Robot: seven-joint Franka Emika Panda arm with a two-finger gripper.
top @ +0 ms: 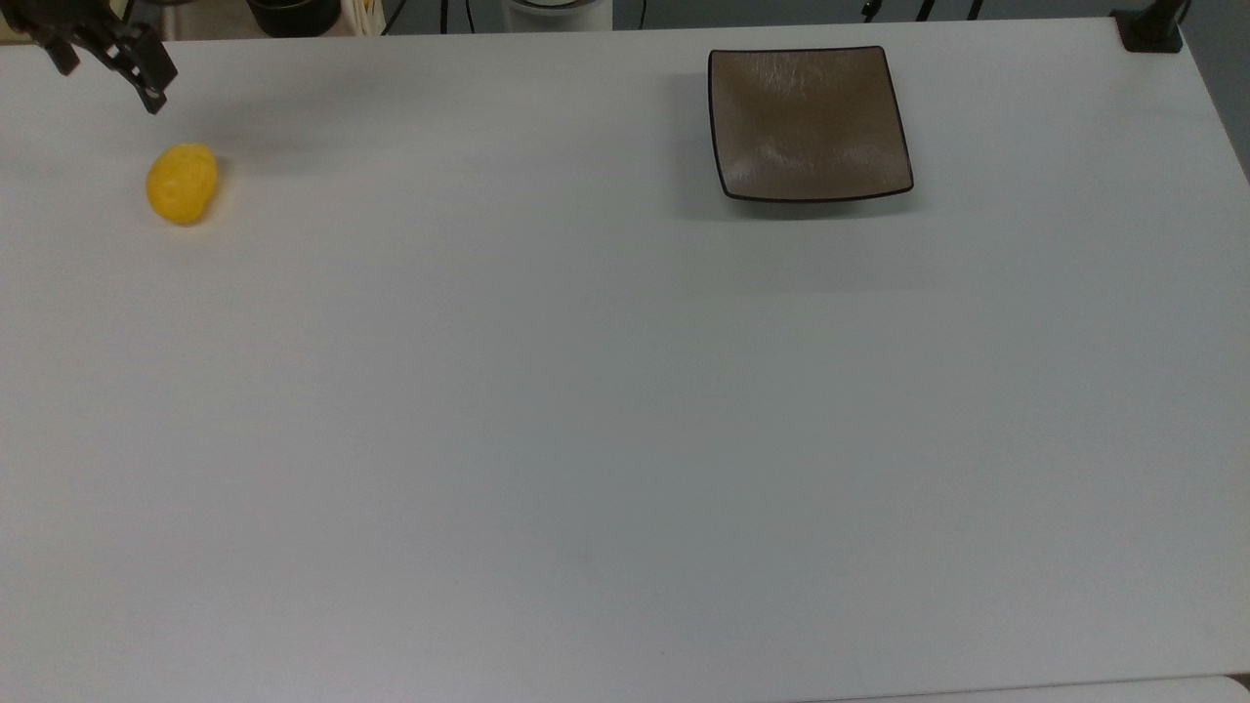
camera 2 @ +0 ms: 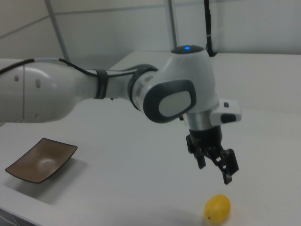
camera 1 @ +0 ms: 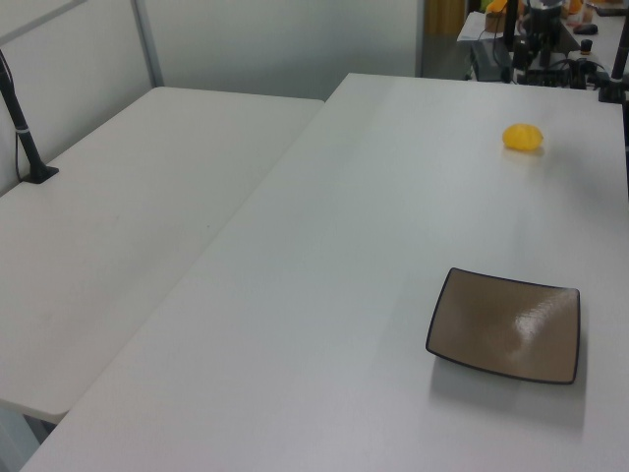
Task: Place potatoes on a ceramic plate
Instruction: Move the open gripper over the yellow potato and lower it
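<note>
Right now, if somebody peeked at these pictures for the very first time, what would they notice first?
Probably the big white robot arm reaching over the white table, its open black gripper hanging just above a bright yellow potato. That potato lies alone near the top view's left edge. Far away, near the top view's upper right, sits an empty square brown ceramic plate.

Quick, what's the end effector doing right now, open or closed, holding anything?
End effector: open, holding nothing, above the potato on the table, not touching it.
</note>
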